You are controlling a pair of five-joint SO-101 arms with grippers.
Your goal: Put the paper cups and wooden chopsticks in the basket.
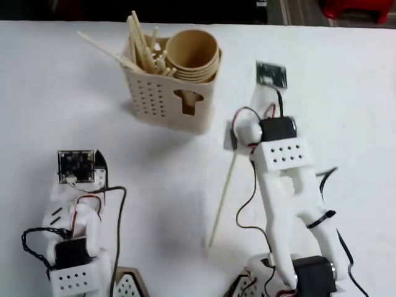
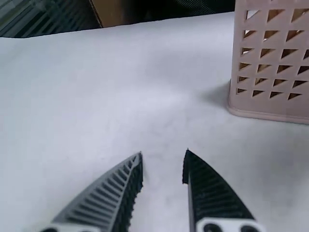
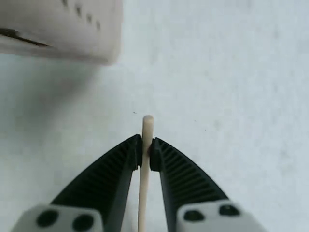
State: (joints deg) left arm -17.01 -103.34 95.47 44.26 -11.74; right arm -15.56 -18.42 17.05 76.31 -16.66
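Right wrist view: right gripper (image 3: 146, 142) was clamped on a chopstick (image 3: 147, 123) near the basket (image 3: 72, 34); left wrist view: left gripper (image 2: 163, 154) sat released, also near the basket.

White table (image 1: 55, 93), red object (image 1: 356, 8) beyond

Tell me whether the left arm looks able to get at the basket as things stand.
Probably yes. The left gripper is open and holds nothing, and open table lies between it and the basket; nothing blocks the way. The right gripper with its chopstick is off that path.
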